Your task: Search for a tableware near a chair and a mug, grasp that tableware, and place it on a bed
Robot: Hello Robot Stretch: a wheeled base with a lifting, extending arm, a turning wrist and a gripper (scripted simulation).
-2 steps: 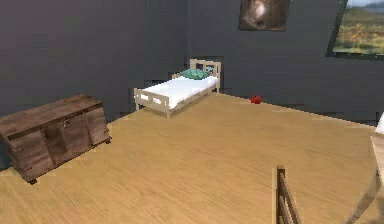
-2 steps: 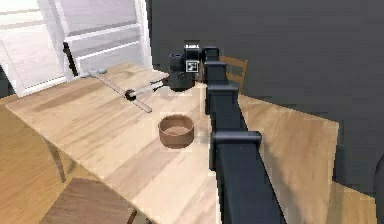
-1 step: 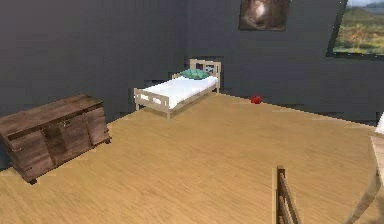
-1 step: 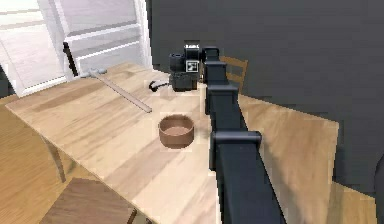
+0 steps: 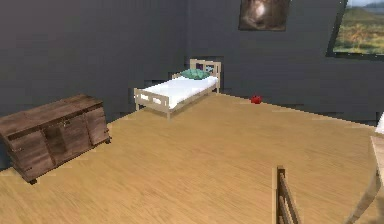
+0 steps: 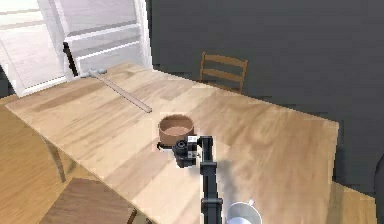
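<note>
Brown bowl (image 6: 174, 125) on wooden table (image 6: 270, 130), near rim partly masked by gripper (image 6: 168, 148), grasp impossible to judge, pale round item (image 6: 241, 212) cut off below, chair (image 6: 223, 70) behind table, bed (image 5: 180, 90) across room.

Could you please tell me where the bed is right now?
The bed stands in the forward view's upper middle, against the dark wall, with a wooden chest toward its left and a small red thing on the floor to its right.
</note>
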